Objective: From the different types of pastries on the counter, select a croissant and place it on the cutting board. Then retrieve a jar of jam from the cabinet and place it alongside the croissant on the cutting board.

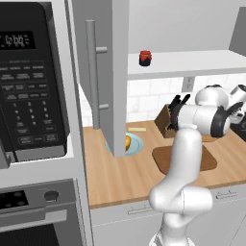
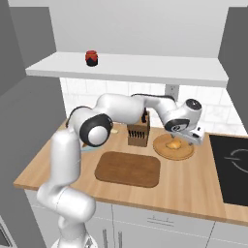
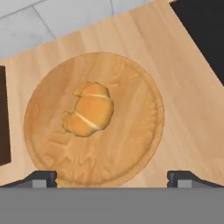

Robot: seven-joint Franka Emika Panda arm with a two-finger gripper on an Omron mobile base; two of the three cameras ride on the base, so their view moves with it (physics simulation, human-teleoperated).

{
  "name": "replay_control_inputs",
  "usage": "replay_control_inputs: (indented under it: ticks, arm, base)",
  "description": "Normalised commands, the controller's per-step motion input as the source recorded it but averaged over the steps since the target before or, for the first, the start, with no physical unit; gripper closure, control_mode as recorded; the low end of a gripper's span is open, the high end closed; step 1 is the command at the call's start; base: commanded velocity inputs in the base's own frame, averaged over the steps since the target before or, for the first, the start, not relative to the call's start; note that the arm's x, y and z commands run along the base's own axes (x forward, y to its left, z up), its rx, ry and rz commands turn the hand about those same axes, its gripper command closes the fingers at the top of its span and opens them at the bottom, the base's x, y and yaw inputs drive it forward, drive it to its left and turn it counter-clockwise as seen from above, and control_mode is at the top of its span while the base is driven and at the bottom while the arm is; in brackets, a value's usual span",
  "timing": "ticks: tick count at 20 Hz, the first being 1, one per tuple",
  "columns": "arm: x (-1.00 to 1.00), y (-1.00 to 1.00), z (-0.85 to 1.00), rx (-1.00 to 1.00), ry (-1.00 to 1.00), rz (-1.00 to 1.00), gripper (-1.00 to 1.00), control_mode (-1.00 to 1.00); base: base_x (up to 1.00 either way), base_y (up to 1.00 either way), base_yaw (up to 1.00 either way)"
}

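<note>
Arm point(image 2: 121, 109): glossy white, rounded tubular links; dark grey-black bands and caps at joints. Gripper point(image 2: 193, 137): pale boxy hand, two small dark finger tips point(image 3: 41, 178) at its end.

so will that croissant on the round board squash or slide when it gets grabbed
The croissant looks puffy and layered, so it probably dents under a firm squeeze. It lies loose on the smooth round wooden disc, so a nudge may slide it. The open pincer hangs above it.
</note>
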Motion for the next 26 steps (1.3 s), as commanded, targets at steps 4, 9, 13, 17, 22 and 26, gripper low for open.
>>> replay_control_inputs:
  ticks: [4, 9, 13, 17, 22, 26]
  arm:
    - [0.3, 0.09, -0.06, 0.03, 0.0, -0.15, -1.0, -1.0]
    - [0.03, 0.29, -0.3, 0.0, 0.0, -0.11, -1.0, -1.0]
    - [0.06, 0.41, -0.46, 0.0, 0.0, -0.1, -1.0, -1.0]
    - [0.49, 0.38, -0.28, 0.0, 0.0, -0.03, -1.0, -1.0]
    - [0.8, -0.1, -0.44, 0.01, 0.0, 0.0, -1.0, -1.0]
    - [0.67, -0.31, -0.58, 0.0, 0.0, 0.0, -1.0, -1.0]
  base:
    - [0.0, 0.0, 0.0]
    - [0.0, 0.0, 0.0]
    - [0.0, 0.0, 0.0]
    - [0.0, 0.0, 0.0]
    - [0.0, 0.0, 0.0]
    - [0.0, 0.0, 0.0]
